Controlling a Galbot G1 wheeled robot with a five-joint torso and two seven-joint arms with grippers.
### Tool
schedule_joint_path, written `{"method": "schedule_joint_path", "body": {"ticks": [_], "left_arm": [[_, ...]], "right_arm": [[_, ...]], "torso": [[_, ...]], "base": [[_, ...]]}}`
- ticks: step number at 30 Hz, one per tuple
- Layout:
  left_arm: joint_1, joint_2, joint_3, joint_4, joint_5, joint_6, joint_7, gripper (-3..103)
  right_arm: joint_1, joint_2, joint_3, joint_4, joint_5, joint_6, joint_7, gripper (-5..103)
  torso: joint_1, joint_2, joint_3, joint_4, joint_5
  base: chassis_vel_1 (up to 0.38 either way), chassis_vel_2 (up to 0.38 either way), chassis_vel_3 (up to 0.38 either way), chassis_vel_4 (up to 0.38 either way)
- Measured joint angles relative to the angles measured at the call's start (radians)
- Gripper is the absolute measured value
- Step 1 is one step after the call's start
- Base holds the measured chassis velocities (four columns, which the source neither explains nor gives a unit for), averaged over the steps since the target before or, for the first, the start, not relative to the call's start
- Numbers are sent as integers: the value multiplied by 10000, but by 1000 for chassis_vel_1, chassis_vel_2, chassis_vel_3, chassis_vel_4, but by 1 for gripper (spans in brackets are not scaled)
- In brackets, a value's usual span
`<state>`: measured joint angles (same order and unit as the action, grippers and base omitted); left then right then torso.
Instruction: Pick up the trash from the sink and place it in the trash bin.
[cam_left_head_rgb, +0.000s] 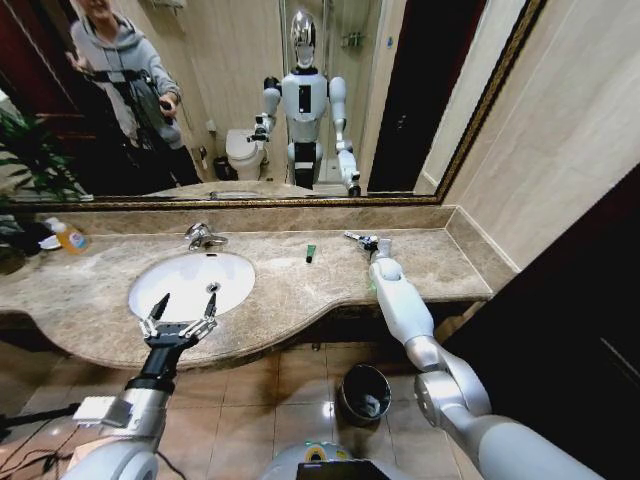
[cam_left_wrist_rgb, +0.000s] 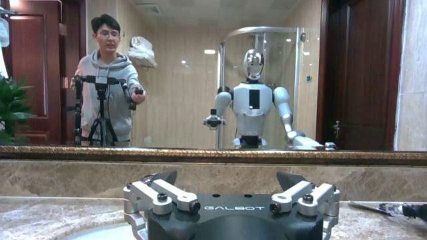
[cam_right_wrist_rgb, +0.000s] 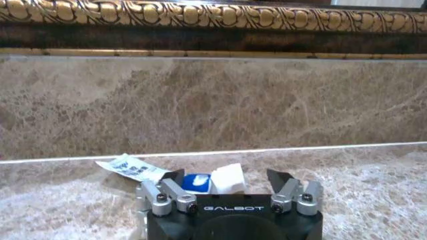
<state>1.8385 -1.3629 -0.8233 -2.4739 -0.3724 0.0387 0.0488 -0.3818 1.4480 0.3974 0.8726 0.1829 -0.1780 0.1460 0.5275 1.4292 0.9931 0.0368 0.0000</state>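
The white oval sink (cam_left_head_rgb: 190, 283) sits in the beige marble countertop (cam_left_head_rgb: 300, 290). My left gripper (cam_left_head_rgb: 188, 305) hovers open over the basin's front rim, holding nothing; the left wrist view shows its spread fingers (cam_left_wrist_rgb: 160, 192) facing the mirror. My right gripper (cam_left_head_rgb: 360, 240) is low over the counter near the back wall, right of the sink. It is open, and a blue-and-white packet (cam_right_wrist_rgb: 200, 182) lies just ahead between its jaws, with a printed white wrapper (cam_right_wrist_rgb: 130, 167) beside it. A small green piece (cam_left_head_rgb: 311, 253) lies on the counter between sink and right gripper. The dark trash bin (cam_left_head_rgb: 364, 392) stands on the floor below.
A chrome faucet (cam_left_head_rgb: 203, 236) stands behind the basin. A yellow-orange bottle (cam_left_head_rgb: 68, 236) sits at the counter's far left. A gold-framed mirror (cam_left_head_rgb: 250, 100) and marble backsplash (cam_right_wrist_rgb: 213, 105) close off the back. The wall bounds the counter on the right.
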Motion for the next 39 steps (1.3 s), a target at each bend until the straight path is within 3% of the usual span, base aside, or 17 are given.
{"method": "schedule_joint_path", "body": {"ticks": [4,6,11,13,20,21,24,28,35,39], "left_arm": [[0,0,0,0,0,0,0,100],[0,0,0,0,0,0,-1,100],[0,0,0,0,0,0,0,100],[0,0,0,0,0,0,0,100],[0,0,0,0,0,0,-1,100],[0,1,0,0,0,0,-1,100],[-1,0,0,0,0,0,0,100],[0,0,0,0,0,0,0,100],[0,0,0,0,0,0,1,100],[1,0,-1,0,0,0,-2,100]], "right_arm": [[-46,-36,-1,38,26,-6,-31,78],[-108,-41,-2,111,59,-18,-59,66],[-218,-36,-19,206,80,-21,-72,58],[-290,-19,-13,286,78,-22,-70,46],[-584,-88,-30,800,281,-50,-78,35],[-827,-190,-52,1221,601,-50,-114,29],[-1249,-393,-63,2064,999,-99,-119,27],[-1735,-674,-52,3046,1488,-197,-65,27],[-3353,-1583,307,5737,3309,-661,706,27],[-6134,-2013,950,8921,4337,-1000,1135,27]], "torso": [[0,0,0,-1,1],[0,0,0,0,0],[0,0,-1,0,0],[0,0,-1,0,0],[1,0,0,2,0],[1,0,0,1,1],[1,0,0,1,1],[1,0,0,0,1],[1,0,-1,2,0],[-2,1,-2,-2,3]], "base": [[0,0,0,0],[0,0,0,0],[0,0,0,0],[0,0,0,0],[0,0,0,0],[0,0,0,0],[0,0,0,0],[0,0,0,0],[0,0,0,0],[0,0,0,0]]}}
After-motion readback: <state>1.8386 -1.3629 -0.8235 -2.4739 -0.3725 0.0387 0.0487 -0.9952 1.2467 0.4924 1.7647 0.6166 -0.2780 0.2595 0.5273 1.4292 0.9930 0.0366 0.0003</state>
